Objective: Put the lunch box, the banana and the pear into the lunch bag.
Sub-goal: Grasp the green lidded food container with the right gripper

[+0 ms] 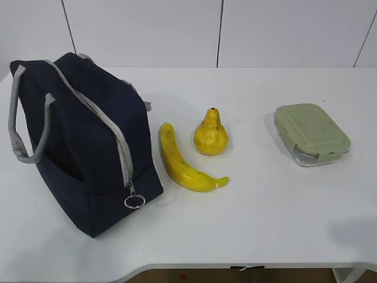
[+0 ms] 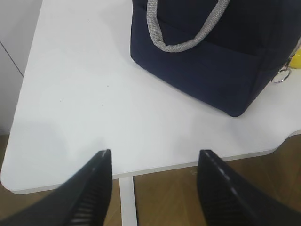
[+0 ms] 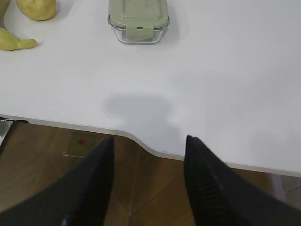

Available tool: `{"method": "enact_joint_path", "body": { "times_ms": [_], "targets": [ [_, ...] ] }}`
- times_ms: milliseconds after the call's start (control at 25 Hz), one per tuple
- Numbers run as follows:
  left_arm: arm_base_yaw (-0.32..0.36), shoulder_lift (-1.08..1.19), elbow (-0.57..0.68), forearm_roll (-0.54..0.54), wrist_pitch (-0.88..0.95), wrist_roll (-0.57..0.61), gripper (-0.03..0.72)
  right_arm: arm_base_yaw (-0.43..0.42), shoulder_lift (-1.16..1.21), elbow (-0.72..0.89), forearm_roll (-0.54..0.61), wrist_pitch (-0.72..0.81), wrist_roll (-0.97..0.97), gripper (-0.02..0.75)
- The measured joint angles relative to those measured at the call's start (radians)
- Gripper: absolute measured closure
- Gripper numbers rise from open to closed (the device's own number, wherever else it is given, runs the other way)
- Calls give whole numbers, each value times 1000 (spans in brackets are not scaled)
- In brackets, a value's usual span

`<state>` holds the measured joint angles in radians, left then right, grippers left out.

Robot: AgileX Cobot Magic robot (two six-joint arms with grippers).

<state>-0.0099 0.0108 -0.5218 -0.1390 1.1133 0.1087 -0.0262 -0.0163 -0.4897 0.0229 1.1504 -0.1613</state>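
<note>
The navy lunch bag stands on the left of the white table, its grey zipper closed and the ring pull hanging at the front. To its right lies the banana, and just behind that sits the pear. Further right is the lunch box with its sage-green lid. My left gripper is open and empty at the table's near edge, well short of the lunch bag. My right gripper is open and empty too, over the front edge, with the lunch box far ahead.
The table's front edge has a curved cut-out, with wooden floor below. A white wall stands behind the table. A grey handle loops off the bag's left side. Neither arm shows in the exterior view.
</note>
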Motion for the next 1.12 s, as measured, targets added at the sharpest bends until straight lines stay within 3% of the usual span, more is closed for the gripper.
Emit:
{"method": "enact_joint_path", "body": {
  "times_ms": [760, 1000, 1120],
  "targets": [
    [0, 0, 0, 0, 0, 0, 254, 0, 0, 0, 0, 0, 2, 339],
    [0, 0, 0, 0, 0, 0, 254, 0, 0, 0, 0, 1, 13, 178],
    [0, 0, 0, 0, 0, 0, 254, 0, 43, -2, 0, 12, 22, 169]
  ]
}}
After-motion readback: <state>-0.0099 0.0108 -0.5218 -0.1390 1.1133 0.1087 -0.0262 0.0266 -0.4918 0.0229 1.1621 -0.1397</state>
